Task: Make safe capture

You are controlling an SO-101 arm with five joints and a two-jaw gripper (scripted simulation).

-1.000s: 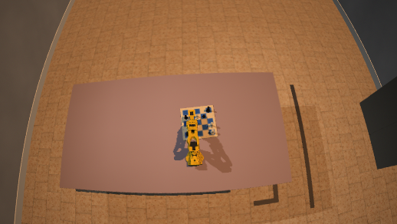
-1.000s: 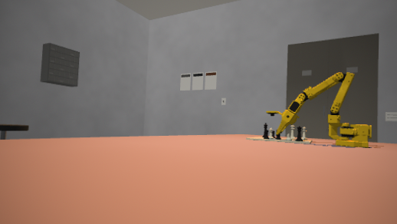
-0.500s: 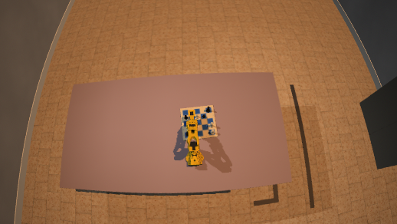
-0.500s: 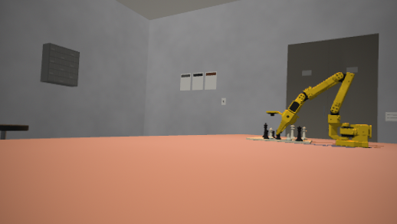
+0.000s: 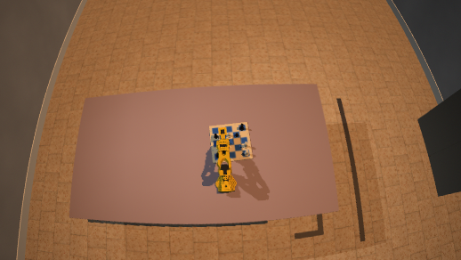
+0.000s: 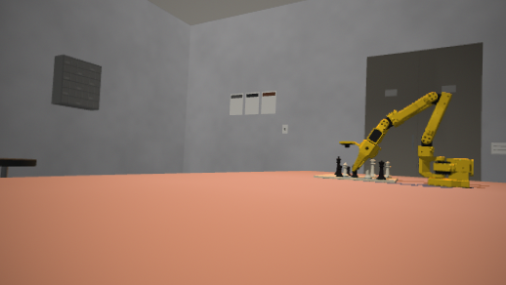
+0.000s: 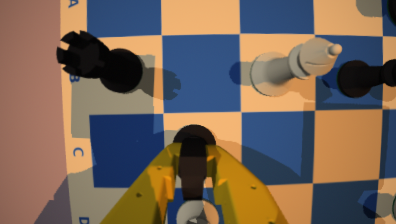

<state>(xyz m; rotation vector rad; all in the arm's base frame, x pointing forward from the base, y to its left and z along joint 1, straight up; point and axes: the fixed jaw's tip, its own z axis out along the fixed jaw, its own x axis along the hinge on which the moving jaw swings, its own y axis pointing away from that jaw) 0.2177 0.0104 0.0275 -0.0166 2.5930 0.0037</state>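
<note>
In the wrist view my yellow gripper (image 7: 194, 165) is shut on a black knight (image 7: 194, 152) that stands on a light square in row C of the board (image 7: 235, 100). A black rook (image 7: 97, 60) stands in row B near the board's left edge. A white bishop (image 7: 295, 65) stands in row B to the right, with a black piece (image 7: 362, 77) just beyond it. A white piece (image 7: 196, 215) shows partly under the gripper. In the exterior view the arm (image 6: 391, 122) reaches down to the board's pieces (image 6: 363, 170).
The small board (image 5: 231, 142) lies on the brown table right in front of the arm's base (image 5: 224, 180). Bare table shows at the left of the board (image 7: 27, 100). More pieces sit at the wrist view's right edge.
</note>
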